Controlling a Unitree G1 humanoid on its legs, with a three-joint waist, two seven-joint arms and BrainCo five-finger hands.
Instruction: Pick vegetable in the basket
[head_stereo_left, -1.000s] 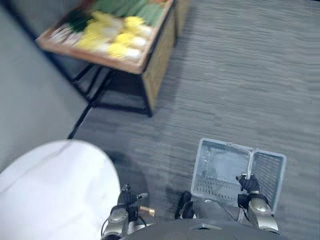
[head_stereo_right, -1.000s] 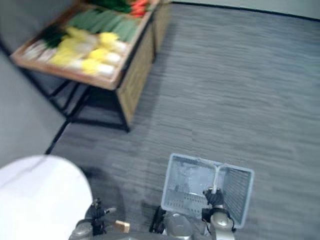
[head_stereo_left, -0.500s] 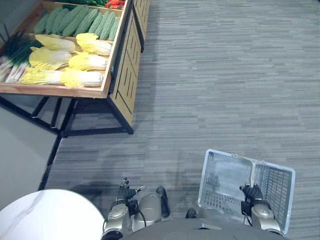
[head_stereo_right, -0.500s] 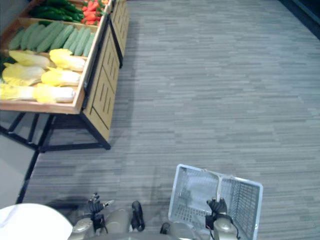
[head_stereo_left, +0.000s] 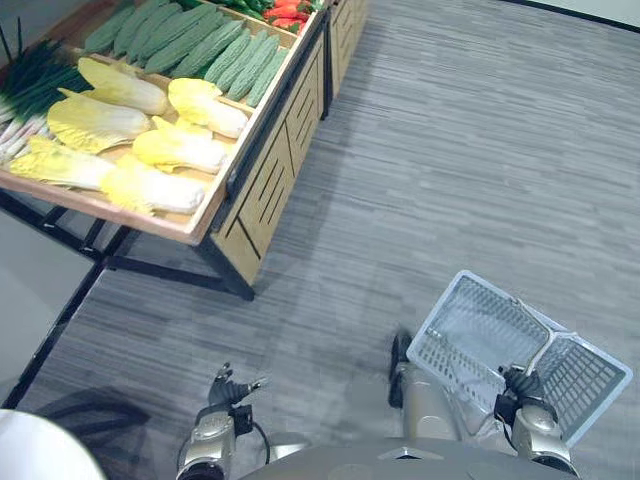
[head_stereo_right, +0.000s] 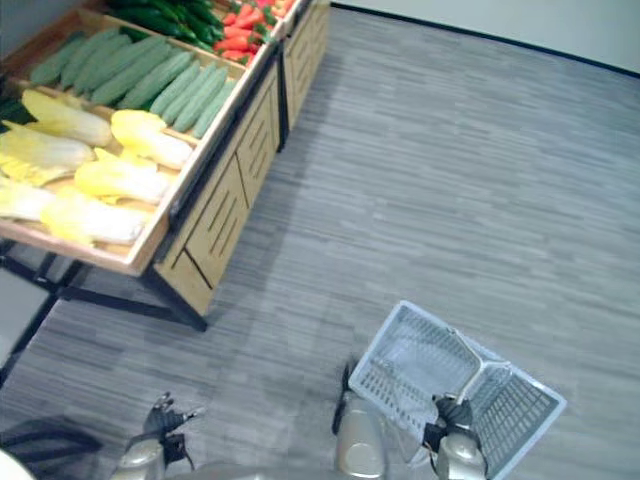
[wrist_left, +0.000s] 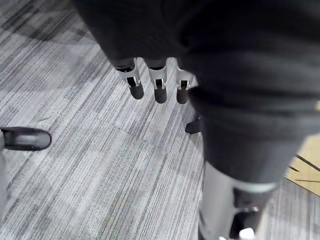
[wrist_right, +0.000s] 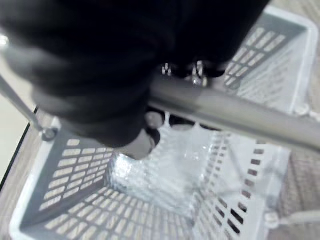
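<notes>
A pale grey plastic basket hangs at the lower right above the carpet, and the right wrist view shows nothing inside it. My right hand is shut on its metal handle. The vegetables lie on a wooden stand at the upper left: yellow napa cabbages, green ridged gourds, green onions and red peppers. My left hand hangs low at the lower left, with its fingers straight and holding nothing. Both hands are well short of the stand.
Grey striped carpet stretches between me and the stand. The stand rests on black metal legs. The edge of a white round table shows in the lower left corner.
The camera has swung, so the stand now looks nearer and slanted. The basket has turned in my right hand and hangs at an angle. The left hand stays low and open.
</notes>
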